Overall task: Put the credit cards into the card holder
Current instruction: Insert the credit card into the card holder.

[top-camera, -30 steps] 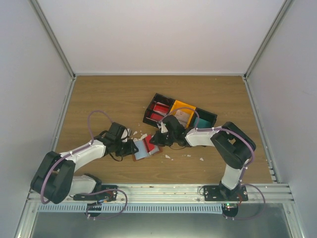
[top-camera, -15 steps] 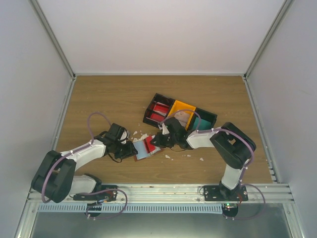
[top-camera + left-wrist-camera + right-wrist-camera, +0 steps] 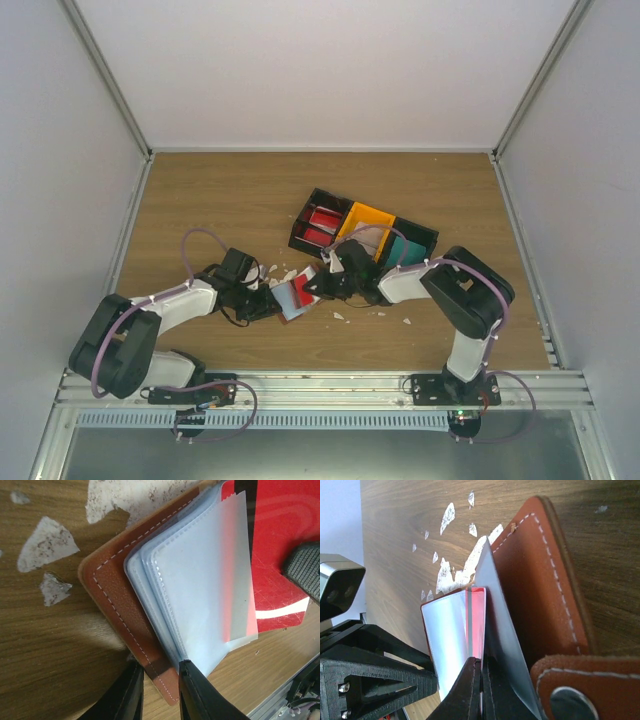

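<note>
**Red card at the card holder's sleeves**

I see the card holder (image 3: 120,595) spread open over the table (image 3: 45,650), leather side down and clear sleeves (image 3: 195,580) fanned on top. My right end effector (image 3: 481,690) is pressed together on the red card (image 3: 280,525), pinching its edge. Part of that card shows pink through the holder's top sleeve. My left end effector (image 3: 160,685) straddles the holder's leather corner, fingers narrowly apart. Whether it truly clamps, I cannot tell. White scraps (image 3: 47,545) lie just beside the holder, and the tray (image 3: 300,222) sits beyond it.
</note>
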Available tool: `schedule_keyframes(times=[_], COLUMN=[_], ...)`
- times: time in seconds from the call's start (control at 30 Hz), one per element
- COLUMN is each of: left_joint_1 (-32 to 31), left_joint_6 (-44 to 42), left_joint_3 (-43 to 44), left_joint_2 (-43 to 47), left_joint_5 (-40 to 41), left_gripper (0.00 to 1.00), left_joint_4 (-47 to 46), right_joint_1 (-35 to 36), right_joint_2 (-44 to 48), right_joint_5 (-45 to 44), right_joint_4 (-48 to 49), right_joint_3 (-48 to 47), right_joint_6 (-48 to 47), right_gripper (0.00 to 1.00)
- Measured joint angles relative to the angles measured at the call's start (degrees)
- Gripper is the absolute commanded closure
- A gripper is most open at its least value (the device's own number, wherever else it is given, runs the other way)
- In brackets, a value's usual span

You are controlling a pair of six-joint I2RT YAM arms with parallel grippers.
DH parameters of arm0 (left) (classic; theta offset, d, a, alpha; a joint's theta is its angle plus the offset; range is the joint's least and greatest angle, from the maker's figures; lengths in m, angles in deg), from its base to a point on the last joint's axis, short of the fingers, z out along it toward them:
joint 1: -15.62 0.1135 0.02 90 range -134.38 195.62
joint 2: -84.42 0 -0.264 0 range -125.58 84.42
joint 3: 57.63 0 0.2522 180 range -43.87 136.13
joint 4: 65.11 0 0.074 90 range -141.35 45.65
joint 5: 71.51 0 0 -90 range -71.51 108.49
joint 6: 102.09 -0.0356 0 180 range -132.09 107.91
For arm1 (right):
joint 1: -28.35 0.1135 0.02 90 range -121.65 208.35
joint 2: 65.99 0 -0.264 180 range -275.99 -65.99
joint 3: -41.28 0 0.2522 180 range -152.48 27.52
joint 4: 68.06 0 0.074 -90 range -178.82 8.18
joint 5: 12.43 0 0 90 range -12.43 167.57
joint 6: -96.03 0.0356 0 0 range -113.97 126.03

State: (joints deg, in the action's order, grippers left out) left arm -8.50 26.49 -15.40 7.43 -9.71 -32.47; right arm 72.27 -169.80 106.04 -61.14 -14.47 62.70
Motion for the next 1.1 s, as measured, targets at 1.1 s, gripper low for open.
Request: schedule_keyframes(times=[1.1], left_joint_1=[-0.2], left_joint_6=[-0.1], left_joint_3=[0.6], left_joint_2=[-2.4], left_joint_5=[-0.1], left_gripper=[0.88], left_joint_4=[-2.2], right_joint_1=[-2.2], right_joint_2=[-4.3], right_joint_5=[7.6], right_joint_4=[-4.0], right_joint_3=[-4.5], right_joint_6=[-9.9], right_gripper=[0.99])
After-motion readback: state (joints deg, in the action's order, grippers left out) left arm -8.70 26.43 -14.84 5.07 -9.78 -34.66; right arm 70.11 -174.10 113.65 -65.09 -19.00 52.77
